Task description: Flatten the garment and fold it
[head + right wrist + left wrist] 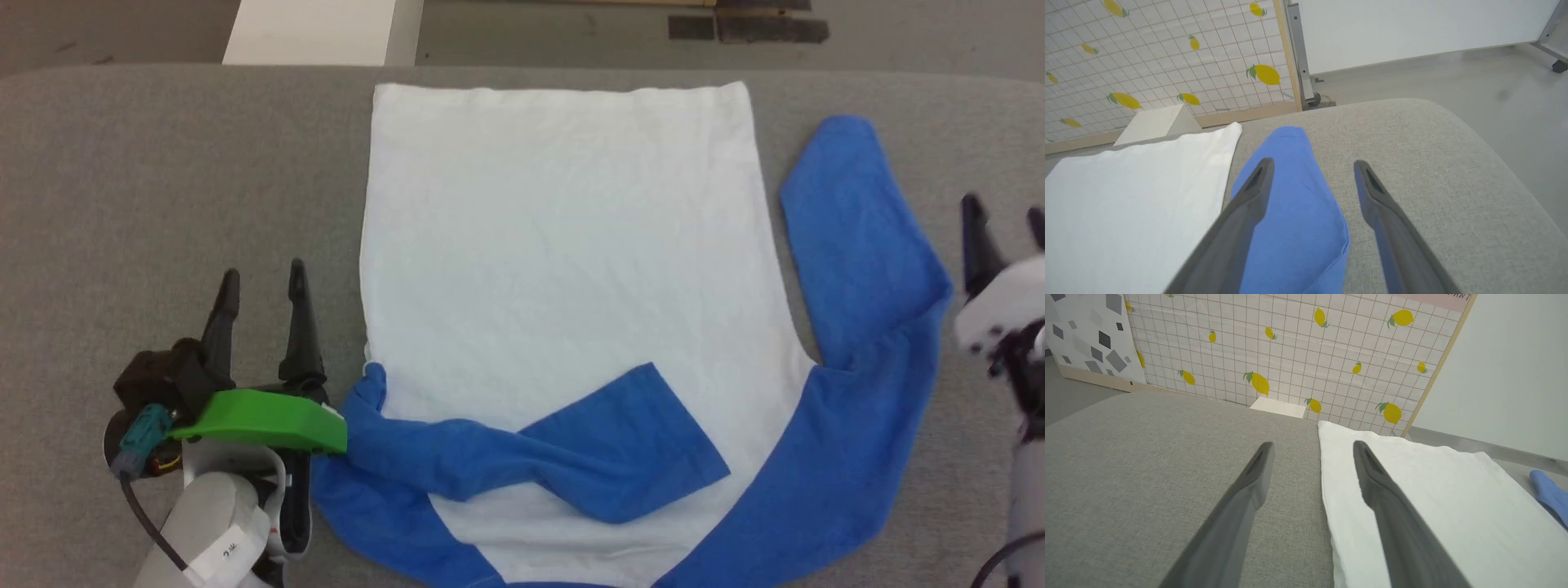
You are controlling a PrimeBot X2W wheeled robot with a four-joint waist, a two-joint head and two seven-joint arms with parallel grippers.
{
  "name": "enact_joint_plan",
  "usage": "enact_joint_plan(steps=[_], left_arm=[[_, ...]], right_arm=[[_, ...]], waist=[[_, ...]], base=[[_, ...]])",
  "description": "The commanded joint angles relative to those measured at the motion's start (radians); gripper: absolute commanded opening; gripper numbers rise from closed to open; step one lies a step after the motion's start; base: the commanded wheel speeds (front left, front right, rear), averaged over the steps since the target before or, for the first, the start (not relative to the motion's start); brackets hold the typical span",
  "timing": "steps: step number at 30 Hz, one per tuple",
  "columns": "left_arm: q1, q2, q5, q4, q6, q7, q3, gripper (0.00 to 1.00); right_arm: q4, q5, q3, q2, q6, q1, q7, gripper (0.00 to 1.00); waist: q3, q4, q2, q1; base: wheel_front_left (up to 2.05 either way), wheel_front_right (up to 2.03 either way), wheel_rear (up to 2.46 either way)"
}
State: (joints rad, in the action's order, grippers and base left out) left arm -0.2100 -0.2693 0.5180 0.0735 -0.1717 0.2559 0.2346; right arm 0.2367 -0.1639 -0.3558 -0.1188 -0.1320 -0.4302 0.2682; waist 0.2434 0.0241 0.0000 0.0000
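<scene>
**Clerk:** Largest entry?
**Checker:** Bench (163,163), grey cloth top, carrying everything listed.
**Clerk:** Next?
**Checker:** Garment (563,245), centre of bench. The white body lies flat with its hem at 12 o'clock and its shoulders at 6.
**Clerk:** Parts?
**Checker:** Loose sleeve (857,237), blue, at 3 o'clock, bent back on itself beside the body and not yet folded in. Folded sleeve (620,449), blue, at 6 o'clock, laid across the white body.
**Clerk:** Tools?
**Checker:** Left gripper (264,273) at 8 o'clock, just beside the garment's edge, fingers spread and empty. Right gripper (1004,208) at 3 o'clock, near the loose sleeve, fingers spread with nothing held.
**Clerk:** Step in hand?
**Checker:** By my judgement, folding the sleeves: one is done, one remains. Next, the right gripper should pinch the loose sleeve's end and carry it over the body.
</scene>
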Motion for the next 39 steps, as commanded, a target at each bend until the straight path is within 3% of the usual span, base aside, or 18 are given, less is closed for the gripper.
enact_joint_plan(steps=[1, 6, 10, 22, 23, 25, 26, 35, 39], left_arm=[[0.009, 0.016, -0.021, -0.015, 0.007, 0.005, -0.014, 1.0], [-0.002, 0.091, -0.075, -0.051, 0.056, 0.006, -0.085, 1.0], [-0.019, 0.138, -0.108, -0.055, 0.102, 0.006, -0.139, 1.0], [-0.044, 0.207, -0.189, -0.039, 0.191, 0.006, -0.223, 1.0], [-0.044, 0.209, -0.191, -0.036, 0.195, 0.006, -0.225, 1.0], [-0.044, 0.213, -0.196, -0.029, 0.203, 0.006, -0.233, 1.0], [-0.042, 0.214, -0.199, -0.024, 0.205, 0.006, -0.236, 1.0], [0.0, 0.218, -0.211, 0.027, 0.225, 0.006, -0.258, 1.0], [0.04, 0.219, -0.217, 0.049, 0.23, 0.006, -0.269, 1.0]], right_arm=[[0.032, 0.008, -0.01, -0.018, 0.001, -0.046, 0.016, 1.0], [0.201, 0.021, -0.05, -0.104, 0.001, -0.231, 0.099, 1.0], [0.271, 0.024, -0.052, -0.135, 0.001, -0.322, 0.161, 1.0], [0.358, 0.074, -0.067, -0.169, 0.001, -0.421, 0.342, 1.0], [0.36, 0.077, -0.073, -0.166, 0.001, -0.422, 0.359, 0.55], [0.355, 0.084, -0.087, -0.158, 0.001, -0.419, 0.38, 0.07], [0.349, 0.084, -0.097, -0.153, 0.001, -0.415, 0.383, 0.0], [0.224, 0.058, -0.121, -0.152, 0.001, -0.294, 0.218, 0.0], [0.077, 0.045, -0.11, -0.134, 0.001, -0.186, 0.168, 0.0]], waist=[[0.082, 0.05, 0.0, 0.0], [0.183, 0.103, 0.0, 0.0], [0.239, 0.132, 0.0, 0.0], [0.285, 0.155, 0.0, 0.0], [0.282, 0.153, 0.0, 0.0], [0.273, 0.148, 0.0, 0.0], [0.266, 0.144, 0.0, 0.0], [0.129, 0.107, 0.0, 0.0], [0.045, 0.084, 0.0, 0.0]], base=[[0.0, 0.0, 0.0], [0.0, 0.0, 0.0], [0.0, 0.0, 0.0], [0.0, 0.0, 0.0], [0.0, 0.0, 0.0], [0.0, 0.0, 0.0], [0.0, 0.0, 0.0], [0.0, 0.0, 0.0], [0.0, 0.0, 0.0]])
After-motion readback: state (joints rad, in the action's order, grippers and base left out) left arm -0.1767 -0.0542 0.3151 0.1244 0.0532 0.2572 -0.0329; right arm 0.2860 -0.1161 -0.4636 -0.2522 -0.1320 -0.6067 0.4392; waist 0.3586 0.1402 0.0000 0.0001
